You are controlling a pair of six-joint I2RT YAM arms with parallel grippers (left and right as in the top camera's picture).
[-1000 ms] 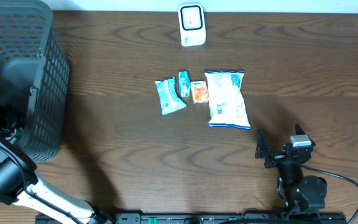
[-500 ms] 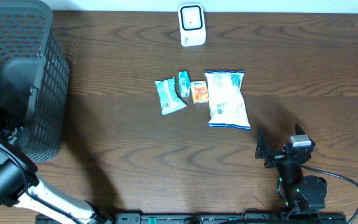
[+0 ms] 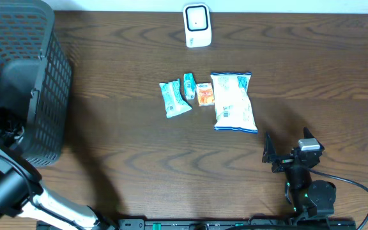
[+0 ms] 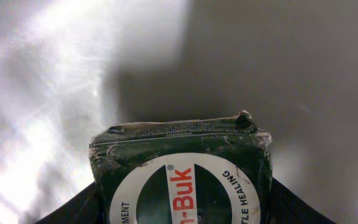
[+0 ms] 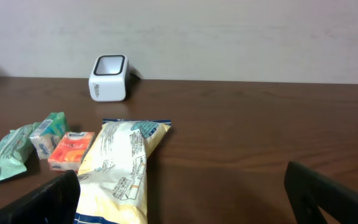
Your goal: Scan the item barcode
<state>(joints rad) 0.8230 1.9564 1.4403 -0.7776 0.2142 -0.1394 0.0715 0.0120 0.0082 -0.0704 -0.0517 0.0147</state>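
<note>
Dark wooden tabletop: at the nine o'clock basket (image 3: 37, 76), left gripper (image 4: 184, 208) pinches a green packet (image 4: 182, 149) by its sides, likely light, soft and slippery; right gripper (image 3: 285, 157), five o'clock, gapes empty.

At the lower left of the overhead frame, the left arm (image 3: 6, 191) is rising slightly away from the bottom edge and edging right beside the basket (image 3: 40, 64), while the left gripper (image 4: 182, 202) is drawing its fingers (image 4: 82, 202) in against the dark green packet (image 4: 182, 168).
</note>
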